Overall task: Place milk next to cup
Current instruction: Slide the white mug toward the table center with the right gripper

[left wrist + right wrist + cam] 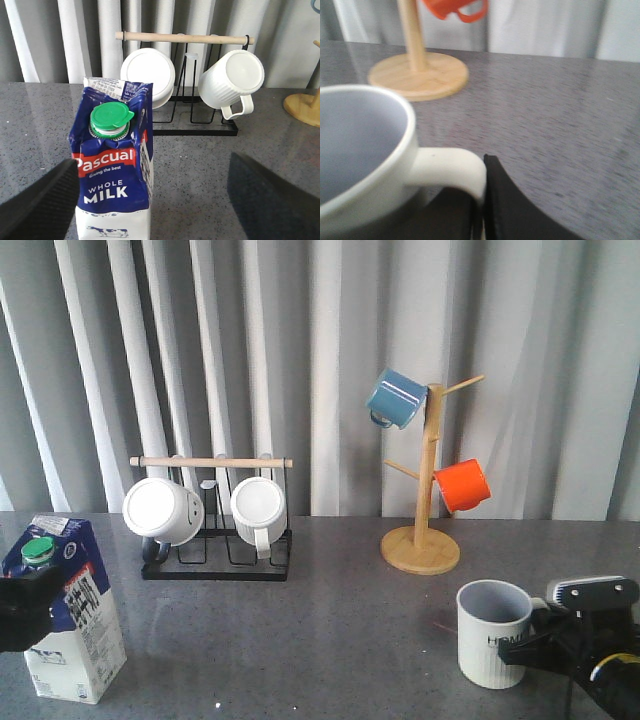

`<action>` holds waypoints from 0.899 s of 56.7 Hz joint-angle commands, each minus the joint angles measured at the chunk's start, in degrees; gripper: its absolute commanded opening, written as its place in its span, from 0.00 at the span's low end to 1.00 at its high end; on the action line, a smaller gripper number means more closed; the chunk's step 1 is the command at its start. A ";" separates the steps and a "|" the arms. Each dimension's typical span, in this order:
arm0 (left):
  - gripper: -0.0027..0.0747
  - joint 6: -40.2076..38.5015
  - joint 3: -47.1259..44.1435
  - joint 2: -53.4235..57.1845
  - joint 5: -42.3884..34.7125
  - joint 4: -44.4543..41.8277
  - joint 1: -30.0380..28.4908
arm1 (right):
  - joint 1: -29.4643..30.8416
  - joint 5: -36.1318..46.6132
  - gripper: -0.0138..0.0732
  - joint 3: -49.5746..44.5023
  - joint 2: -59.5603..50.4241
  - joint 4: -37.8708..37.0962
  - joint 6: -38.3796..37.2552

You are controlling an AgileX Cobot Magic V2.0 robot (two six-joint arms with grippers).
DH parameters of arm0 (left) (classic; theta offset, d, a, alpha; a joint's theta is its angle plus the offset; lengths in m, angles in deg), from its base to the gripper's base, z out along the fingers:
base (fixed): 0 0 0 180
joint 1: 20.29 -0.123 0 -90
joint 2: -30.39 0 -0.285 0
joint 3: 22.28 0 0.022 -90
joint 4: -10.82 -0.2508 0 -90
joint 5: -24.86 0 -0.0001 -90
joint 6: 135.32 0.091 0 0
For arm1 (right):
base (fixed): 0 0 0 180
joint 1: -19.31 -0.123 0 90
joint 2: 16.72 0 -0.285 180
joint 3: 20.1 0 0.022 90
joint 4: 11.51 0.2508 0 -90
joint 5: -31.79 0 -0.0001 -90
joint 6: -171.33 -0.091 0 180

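The milk (72,625), a blue-and-white carton with a green cap, stands upright at the front left of the table. In the left wrist view the milk (112,175) stands between my open fingers, close to one finger (37,202) and far from the other. My left gripper (152,165) is open; in the front view it (30,608) is at the carton's upper part. The off-white ribbed "HOME" cup (492,632) stands at the front right. My right gripper (535,648) is shut on the cup's handle (452,167), its fingers (520,212) pinching it.
A black wire rack (215,540) with a wooden bar holds two white mugs (163,510) at the back left. A wooden mug tree (425,490) with a blue mug (396,398) and an orange mug (462,485) stands behind the cup. Grey curtains close the back.
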 commanded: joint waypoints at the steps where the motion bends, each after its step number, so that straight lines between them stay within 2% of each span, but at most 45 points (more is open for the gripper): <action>1: 0.79 -0.52 2.00 0.82 -4.41 0.44 0.31 | -3.33 1.62 0.15 2.59 -2.42 -0.26 0.13; 19: 0.79 -0.52 2.00 0.82 -4.41 0.44 0.31 | -15.01 1.60 0.16 2.97 -2.42 9.86 1.00; 31: 0.79 -0.52 2.00 0.82 -4.41 0.44 0.31 | -24.66 4.40 0.16 2.97 -2.42 23.32 1.76; 42: 0.79 -0.52 2.00 0.82 -4.41 0.44 0.31 | -31.34 8.77 0.17 4.50 0.09 34.88 10.11; 51: 0.79 -0.52 2.00 0.82 -4.41 0.44 0.31 | -34.21 8.47 0.20 7.19 2.82 37.43 17.29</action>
